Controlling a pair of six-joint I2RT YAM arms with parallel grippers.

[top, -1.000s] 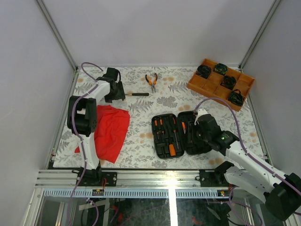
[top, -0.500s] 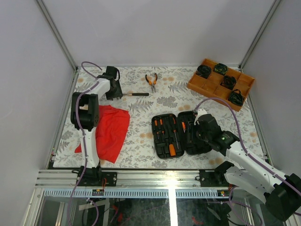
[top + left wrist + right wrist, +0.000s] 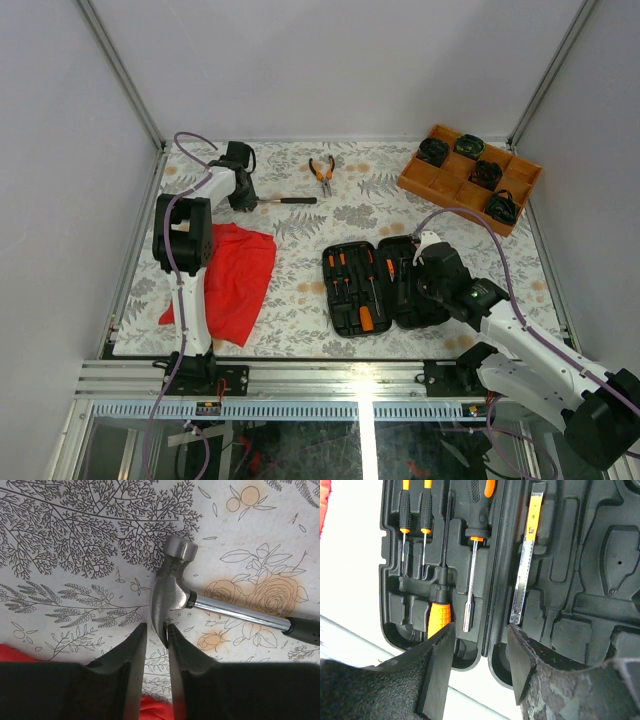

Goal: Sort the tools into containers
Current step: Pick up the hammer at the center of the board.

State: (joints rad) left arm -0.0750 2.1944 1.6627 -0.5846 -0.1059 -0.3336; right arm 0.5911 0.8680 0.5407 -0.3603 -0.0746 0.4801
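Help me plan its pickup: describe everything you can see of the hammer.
The hammer is small, with a polished steel claw head, a round striking face, a chrome shaft and a black grip. It lies flat on the floral table cover, at the far left, head toward the left gripper, whose fingers straddle the claw tip; one finger looks to touch it, the other shows a gap.

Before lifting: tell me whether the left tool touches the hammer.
Cannot tell. Left wrist view: hammer claw sits between the left tool's fingers, contact unclear.
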